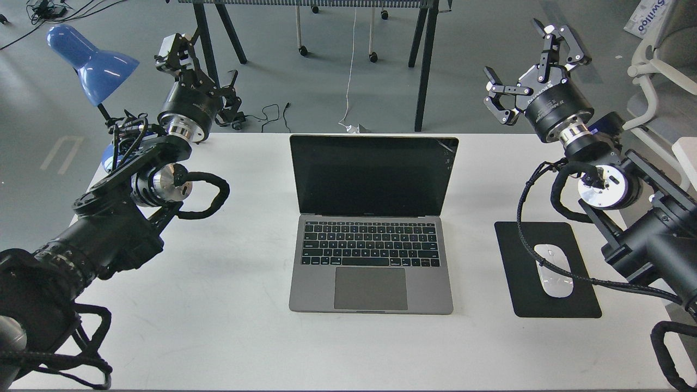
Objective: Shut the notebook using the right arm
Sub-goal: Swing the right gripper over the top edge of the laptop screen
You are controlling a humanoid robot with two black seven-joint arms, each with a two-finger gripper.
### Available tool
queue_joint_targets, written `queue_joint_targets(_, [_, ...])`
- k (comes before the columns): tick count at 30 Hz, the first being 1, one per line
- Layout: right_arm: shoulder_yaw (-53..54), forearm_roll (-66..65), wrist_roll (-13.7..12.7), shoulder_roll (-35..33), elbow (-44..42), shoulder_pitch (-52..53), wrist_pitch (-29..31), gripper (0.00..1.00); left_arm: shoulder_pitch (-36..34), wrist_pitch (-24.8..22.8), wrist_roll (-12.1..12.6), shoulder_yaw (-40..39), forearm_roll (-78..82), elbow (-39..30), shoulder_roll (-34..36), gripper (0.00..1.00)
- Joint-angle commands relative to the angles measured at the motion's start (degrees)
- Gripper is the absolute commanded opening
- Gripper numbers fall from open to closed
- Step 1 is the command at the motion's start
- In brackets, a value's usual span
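The notebook (372, 226) sits open mid-table (218, 326), screen upright. Right of it, a white mouse (553, 270) lies on a black mouse pad (547, 270). The right gripper (531, 62) hovers far right, fingers spread. The left gripper (190, 65), near the blue lamp (91, 61): finger state unclear.

A: What's on the white table (228, 326)?

B: An open notebook (372, 228) at centre, screen black and upright. To its right, a white mouse (554, 270) on a black mouse pad (512, 272).

A: And the arms?

B: The right arm (626, 207) is raised beside the table, right gripper (531, 62) spread wide, apart from the notebook. The left gripper (188, 65) is up near a blue lamp (90, 57); its fingers are hard to separate.
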Motion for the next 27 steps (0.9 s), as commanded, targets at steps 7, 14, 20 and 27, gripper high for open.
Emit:
queue_joint_targets(7, [-16.2, -2.0, -0.5, 0.6, -3.4, 12.6, -6.9, 1.00, 0.0, -0.1, 0.0, 0.0, 0.0, 0.0, 0.0, 1.00])
queue_joint_targets(14, [-31.3, -2.0, -1.2, 8.7, -16.5, 23.0, -8.7, 1.00, 0.0, -0.1, 0.0, 0.0, 0.0, 0.0, 0.0, 1.00])
queue_joint_targets(20, [-38.4, -2.0, -1.2, 17.4, -28.3, 26.6, -8.4, 1.00, 0.0, -0.1, 0.0, 0.0, 0.0, 0.0, 0.0, 1.00])
queue_joint_targets(27, [-45.2, -2.4, -1.2, 19.9, -29.5, 26.8, -7.4, 1.00, 0.0, -0.1, 0.0, 0.0, 0.0, 0.0, 0.0, 1.00])
